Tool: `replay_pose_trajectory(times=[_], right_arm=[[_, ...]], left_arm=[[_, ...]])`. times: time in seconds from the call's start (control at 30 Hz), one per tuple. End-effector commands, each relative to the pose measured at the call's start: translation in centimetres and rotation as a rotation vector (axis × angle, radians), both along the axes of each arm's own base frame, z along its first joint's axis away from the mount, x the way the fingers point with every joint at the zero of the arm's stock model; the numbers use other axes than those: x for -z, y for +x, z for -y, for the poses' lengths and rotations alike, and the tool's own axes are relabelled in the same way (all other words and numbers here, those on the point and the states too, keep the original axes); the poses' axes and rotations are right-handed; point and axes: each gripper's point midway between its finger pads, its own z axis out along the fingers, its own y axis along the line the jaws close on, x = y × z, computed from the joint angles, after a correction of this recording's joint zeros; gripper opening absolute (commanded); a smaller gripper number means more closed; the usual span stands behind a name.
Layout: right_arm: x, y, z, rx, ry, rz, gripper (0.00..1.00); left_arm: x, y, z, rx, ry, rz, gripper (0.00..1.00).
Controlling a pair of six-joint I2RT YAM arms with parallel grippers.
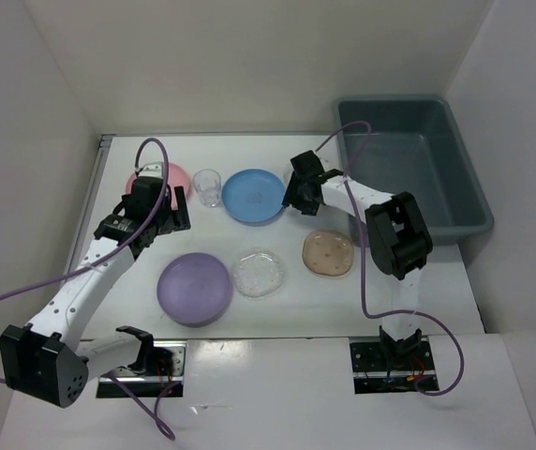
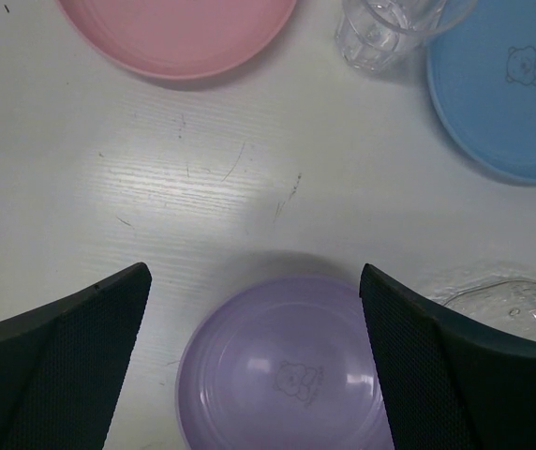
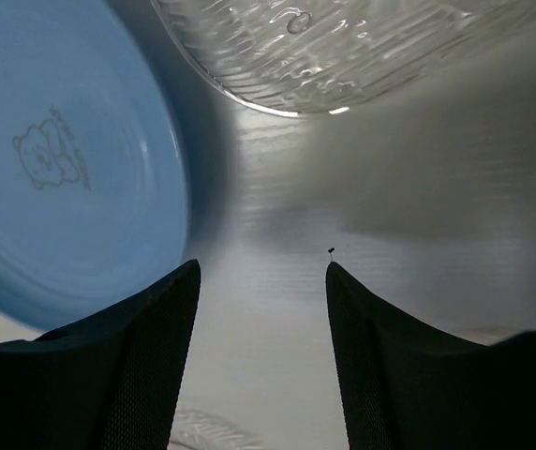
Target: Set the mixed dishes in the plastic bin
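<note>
- Fingers (image 2: 81, 347) of the left gripper (image 2: 254, 274) are standing wide apart, gripping nothing, hanging over the table (image 1: 291, 314) between the pink plate (image 2: 179, 33) and the purple plate (image 2: 282, 375).
- Fingers (image 3: 127, 366) of the right gripper (image 3: 261, 267) are also standing apart, with only tabletop showing between them, low and just beside the right edge of the blue plate (image 1: 252, 196).
- All the dishes are lying on the table, outside the plastic bin (image 1: 392, 101).
- In the far row, the small clear cup (image 1: 208, 187) is standing upright between the pink and blue plates.
- In the near row, the clear glassy plate (image 1: 259, 272) is lying between the purple plate and the brownish squarish plate (image 1: 329, 253).
- At the far right, the bin is sitting beside the right arm.
</note>
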Motion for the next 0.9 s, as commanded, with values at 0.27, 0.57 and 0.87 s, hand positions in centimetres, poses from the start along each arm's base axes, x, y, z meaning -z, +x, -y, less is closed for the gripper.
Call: replay_pose_trajectory(times=[0.27, 0.57, 0.87], right_arm=[[-0.8, 4.6, -4.0, 0.060, 0.158, 0.079, 0.60], [-4.2, 4.2, -3.1, 0.105, 0.166, 0.113, 0.56], [0.3, 4.9, -5.4, 0.078, 0.218, 0.020, 0.44]], left_arm=[[0.5, -0.1, 0.7, 0.026, -0.024, 0.007, 0.99], [0.0, -0.4, 0.6, 0.026, -0.030, 0.027, 0.99], [0.0, -0.9, 0.5, 0.026, -0.030, 0.026, 0.99]])
